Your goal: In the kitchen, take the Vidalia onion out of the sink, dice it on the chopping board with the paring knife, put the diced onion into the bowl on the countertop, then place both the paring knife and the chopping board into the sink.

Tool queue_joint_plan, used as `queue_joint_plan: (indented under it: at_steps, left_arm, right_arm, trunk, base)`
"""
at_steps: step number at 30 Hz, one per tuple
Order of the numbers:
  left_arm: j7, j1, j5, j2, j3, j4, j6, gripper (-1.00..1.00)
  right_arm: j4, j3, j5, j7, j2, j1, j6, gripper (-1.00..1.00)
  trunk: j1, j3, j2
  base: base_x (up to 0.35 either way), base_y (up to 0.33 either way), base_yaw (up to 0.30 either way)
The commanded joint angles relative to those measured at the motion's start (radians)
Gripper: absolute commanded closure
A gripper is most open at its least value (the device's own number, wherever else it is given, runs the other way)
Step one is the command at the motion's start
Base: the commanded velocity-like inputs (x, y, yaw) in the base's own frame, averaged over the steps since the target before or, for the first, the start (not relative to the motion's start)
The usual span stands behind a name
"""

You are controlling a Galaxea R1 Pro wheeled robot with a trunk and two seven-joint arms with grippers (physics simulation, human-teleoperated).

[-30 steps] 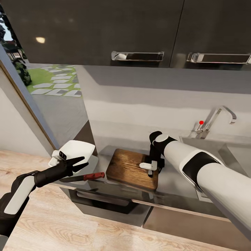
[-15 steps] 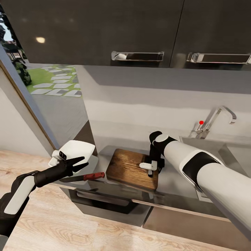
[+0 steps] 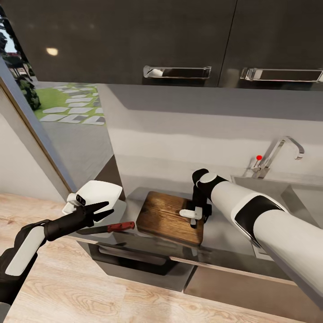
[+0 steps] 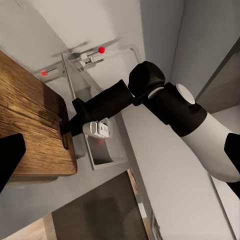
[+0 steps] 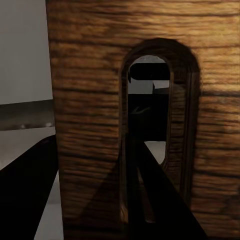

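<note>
Chopping board (image 3: 169, 216): flat on surface (image 3: 224, 233) beside sink (image 3: 287, 197), right hand (image 3: 194, 214) at its slot (grip indiscernible); left hand (image 3: 99, 210) spread above paring knife (image 3: 110, 228); risk: board slipping when lifted.

Brown chopping board (image 3: 167, 217) flat on grey countertop (image 3: 224, 233) — red-handled paring knife (image 3: 110, 228) just beside, white bowl (image 3: 99, 193) to the left

— What's up above there?
— Dark glossy wall cabinets (image 3: 134, 40), each with a chrome bar handle (image 3: 177, 72). A pale grey backsplash (image 3: 179, 130) runs below them.
— And on the left?
— A window (image 3: 27, 89) looking onto grass and stepping stones (image 3: 76, 107). Light wood plank floor (image 3: 89, 291) underfoot.
</note>
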Motion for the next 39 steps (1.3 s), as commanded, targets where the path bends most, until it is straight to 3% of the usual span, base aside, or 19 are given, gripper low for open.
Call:
queue_joint_plan:
  at_steps: [1, 2, 3, 39]
  left_arm:
    - [-0.004, -0.001, -0.002, 0.000, 0.000, 0.000, 0.004, -1.00]
    - [-0.004, -0.001, -0.002, 0.000, 0.000, 0.000, 0.004, -1.00]
    - [-0.004, -0.001, -0.002, 0.000, 0.000, 0.000, 0.004, -1.00]
    - [-0.004, -0.001, -0.002, 0.001, 0.000, 0.000, 0.004, -1.00]
  right_arm:
    - [-0.002, 0.000, -0.010, 0.008, 0.001, -0.002, 0.000, 1.00]
    - [-0.002, 0.000, -0.010, 0.008, 0.001, -0.002, 0.000, 1.00]
    - [-0.002, 0.000, -0.010, 0.008, 0.001, -0.002, 0.000, -1.00]
    - [-0.002, 0.000, -0.010, 0.008, 0.001, 0.000, 0.000, -1.00]
  trunk:
    - [0.001, -0.002, -0.002]
    - [0.001, -0.002, -0.002]
    - [0.001, -0.002, -0.002]
    - [0.001, -0.002, -0.002]
  base:
    - [0.000, 0.000, 0.000]
    - [0.000, 0.000, 0.000]
    - [0.000, 0.000, 0.000]
    - [0.000, 0.000, 0.000]
